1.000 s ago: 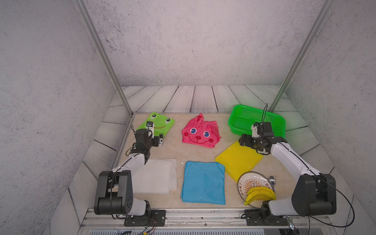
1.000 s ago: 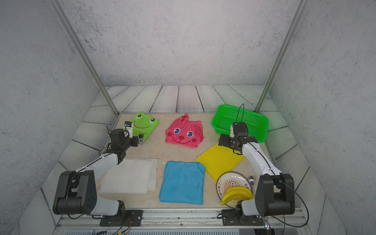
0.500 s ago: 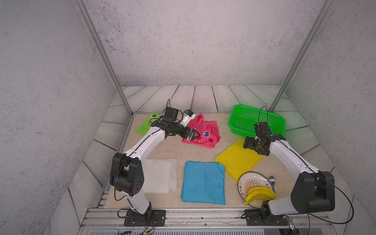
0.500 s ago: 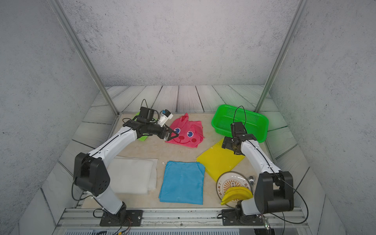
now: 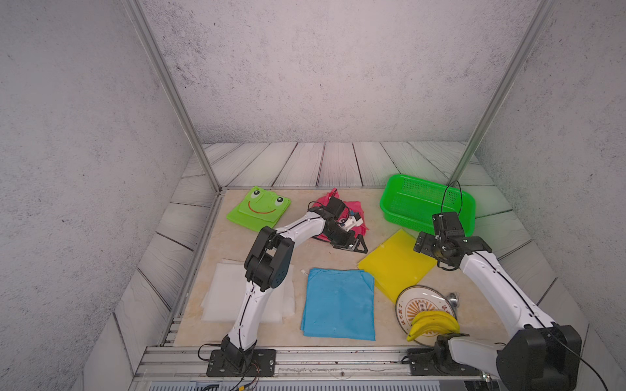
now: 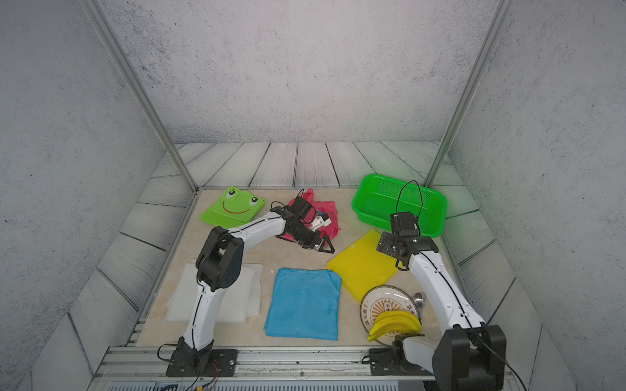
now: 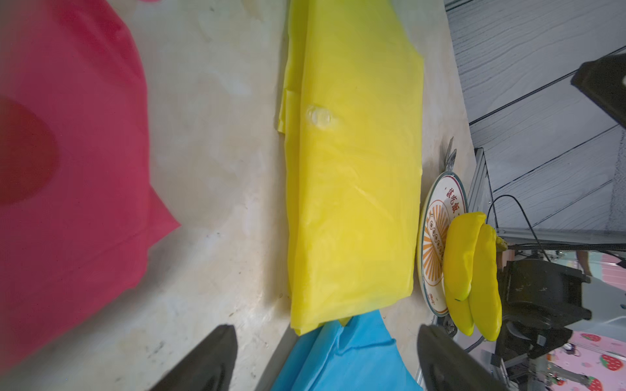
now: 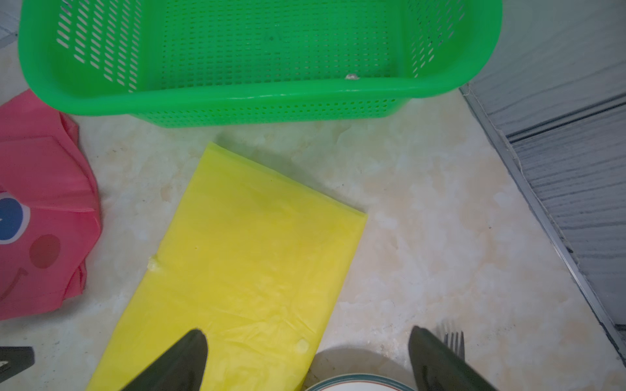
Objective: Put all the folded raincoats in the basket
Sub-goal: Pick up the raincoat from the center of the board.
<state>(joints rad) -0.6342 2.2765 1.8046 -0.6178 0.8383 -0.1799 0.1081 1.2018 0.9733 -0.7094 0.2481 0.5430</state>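
We find the basket far right, a folded raincoat just before it, then the plate, bananas on it.

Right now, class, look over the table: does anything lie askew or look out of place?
The yellow folded raincoat lies askew, turned cornerwise, while the blue raincoat sits square to the table edge. The bananas crowd the plate at its near rim. Nothing looks spilled or broken.

Left gripper jaws apart. Yellow raincoat between pink raincoat and plate with bananas; blue raincoat touching it.
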